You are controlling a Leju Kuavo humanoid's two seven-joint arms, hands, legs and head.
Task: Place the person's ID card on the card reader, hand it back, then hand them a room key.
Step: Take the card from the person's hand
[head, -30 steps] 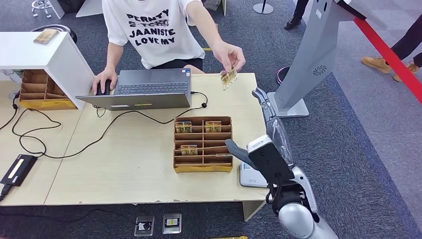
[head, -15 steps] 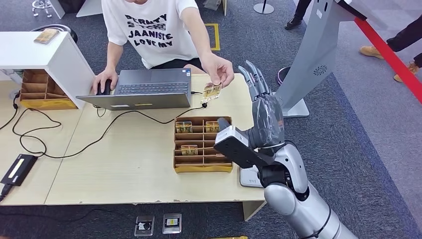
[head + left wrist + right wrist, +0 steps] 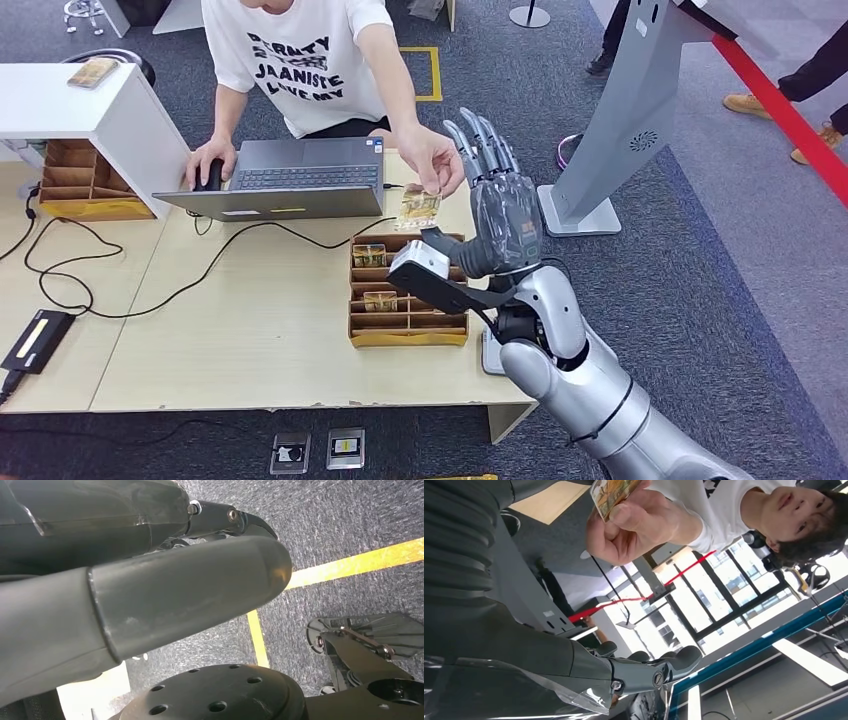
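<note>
Centre frame in the head view, the right hand (image 3: 497, 215) is raised above the table (image 3: 250, 330), fingers spread apart and pointing up, holding nothing. Just left of it the person's hand (image 3: 432, 160) pinches the ID card (image 3: 418, 208), dangling it over the wooden tray (image 3: 407, 336). Upper left, the laptop (image 3: 290, 180) sits open. The left hand (image 3: 150, 595) shows by the floor; it is open, holding nothing.

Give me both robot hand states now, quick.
Left robot hand: open, holding nothing.
Right robot hand: open, fingers spread, holding nothing; the person's hand holds the small yellowish card.
</note>
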